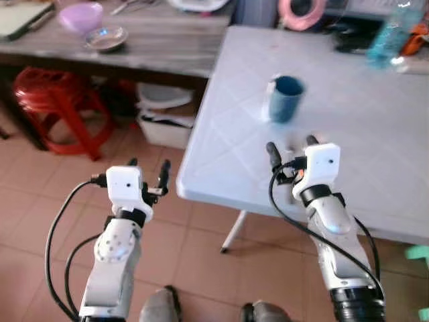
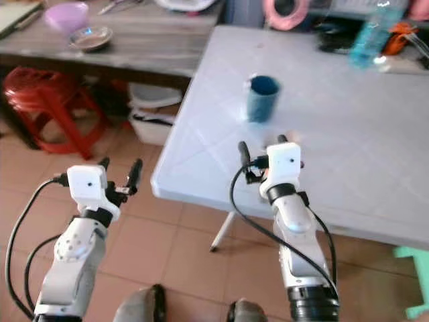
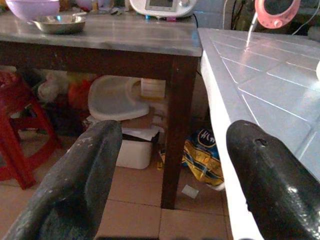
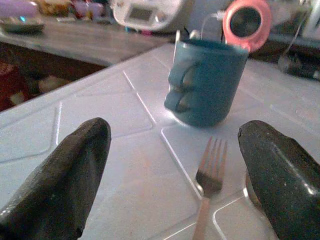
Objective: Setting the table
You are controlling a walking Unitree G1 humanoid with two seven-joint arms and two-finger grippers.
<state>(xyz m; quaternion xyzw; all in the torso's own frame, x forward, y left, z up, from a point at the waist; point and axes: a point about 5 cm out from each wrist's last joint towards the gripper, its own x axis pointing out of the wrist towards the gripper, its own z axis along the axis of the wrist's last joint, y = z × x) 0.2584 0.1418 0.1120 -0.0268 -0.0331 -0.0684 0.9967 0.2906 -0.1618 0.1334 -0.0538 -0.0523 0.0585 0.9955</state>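
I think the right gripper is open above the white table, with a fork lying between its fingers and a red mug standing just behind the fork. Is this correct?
One detail is wrong: the mug is blue, not red, as the right wrist view shows. The rest holds: the right gripper is open above the white table, and the fork lies between its fingers, just before the mug.

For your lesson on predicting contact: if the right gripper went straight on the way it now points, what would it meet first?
Probably the blue mug, standing on the white table ahead of the open right gripper's fingers; the fork lies flat, below their path. Depth is unclear.
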